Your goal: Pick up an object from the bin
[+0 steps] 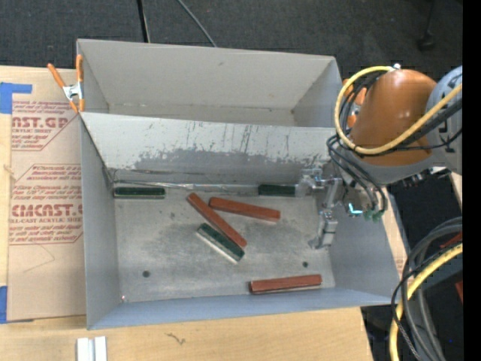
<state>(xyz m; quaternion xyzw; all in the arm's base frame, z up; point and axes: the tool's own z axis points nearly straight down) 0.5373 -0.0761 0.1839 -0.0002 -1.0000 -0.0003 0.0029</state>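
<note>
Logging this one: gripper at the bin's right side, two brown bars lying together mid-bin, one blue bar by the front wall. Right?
Not quite. The camera view shows the bar by the front wall is brown, not blue. The gripper is at the bin's right side, and two brown bars lie together mid-bin.

Printed in large red letters on the cardboard sheet (37,164) left of the bin (210,74), both cut off at the start: "…CAST.GP" near the top and "…CAST." lower down. Under each, in smaller red capitals, reads roughly "…L-CAST ACRYLIC SHEET", with the opening letters lost at the edge. Between the two, inside a red diamond outline, finer red print, too small to make out.
</note>
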